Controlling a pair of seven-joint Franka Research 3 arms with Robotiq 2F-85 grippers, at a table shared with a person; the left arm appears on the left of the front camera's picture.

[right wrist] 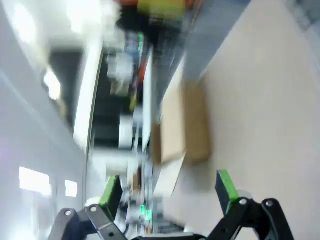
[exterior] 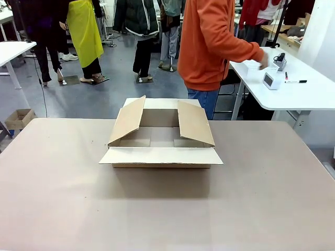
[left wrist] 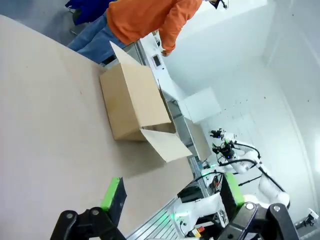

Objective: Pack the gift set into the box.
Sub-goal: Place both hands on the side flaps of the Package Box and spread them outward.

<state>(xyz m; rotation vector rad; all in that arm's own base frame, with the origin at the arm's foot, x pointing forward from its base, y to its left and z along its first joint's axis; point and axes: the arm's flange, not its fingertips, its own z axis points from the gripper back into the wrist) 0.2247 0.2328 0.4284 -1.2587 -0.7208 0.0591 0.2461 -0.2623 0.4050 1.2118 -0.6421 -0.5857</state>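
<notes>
The box [exterior: 161, 137] is a shallow brown carton in the middle of the table. All four flaps are open and its inside is bare. It also shows side-on in the left wrist view as the box [left wrist: 135, 102], and blurred in the right wrist view as the box [right wrist: 185, 125]. A person in an orange top [exterior: 209, 42] stands behind it, turned right, with a hand on a small white thing [exterior: 252, 65] on a side table. That thing may be the gift set, but it is too small to tell. My left gripper [left wrist: 172, 195] and right gripper [right wrist: 167, 192] hang open above the table, holding nothing.
The tan table [exterior: 157, 209] stretches wide around the carton. The white side table [exterior: 309, 97] at the right carries a small white device [exterior: 271, 80] and a marker [exterior: 296, 81]. A tiny cardboard box [exterior: 18, 118] sits on the floor at the left. People stand farther back.
</notes>
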